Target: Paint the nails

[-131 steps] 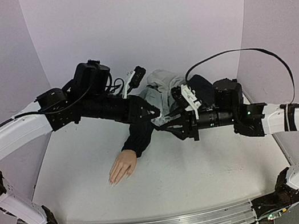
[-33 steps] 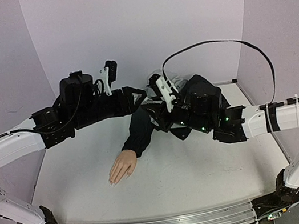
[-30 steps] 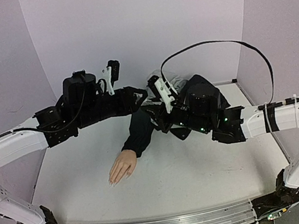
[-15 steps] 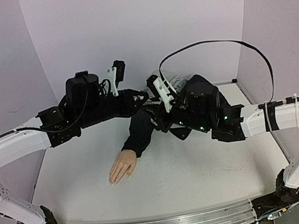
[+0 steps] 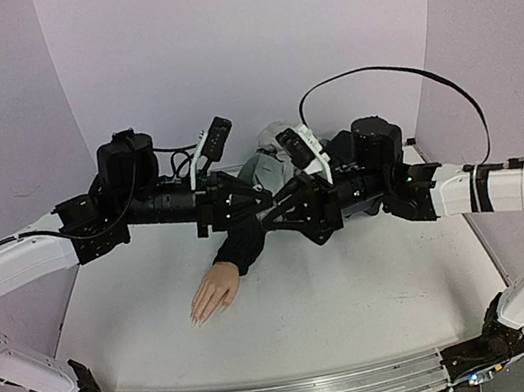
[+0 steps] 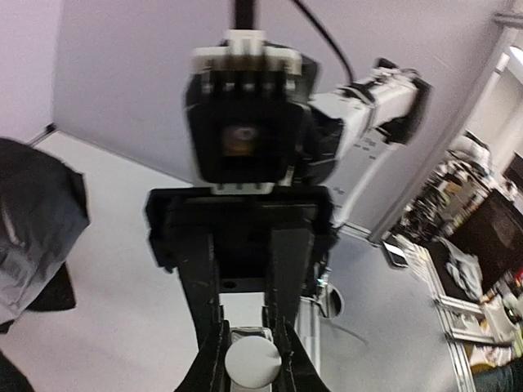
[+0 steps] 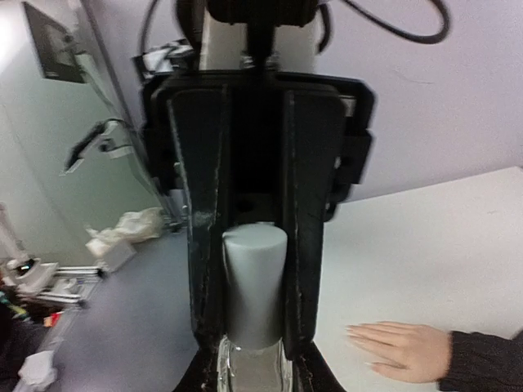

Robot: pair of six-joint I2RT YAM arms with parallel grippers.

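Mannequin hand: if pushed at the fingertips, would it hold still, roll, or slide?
The mannequin hand lies flat on the table, so it probably won't roll. Nothing visibly pins it, so it may slide under a push. Its sleeve looks like soft cloth, so it likely gives little anchoring.

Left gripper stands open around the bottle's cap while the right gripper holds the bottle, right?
No: the left gripper is shut on the cap, clamped against both its sides in the right wrist view. The right gripper does hold the bottle.
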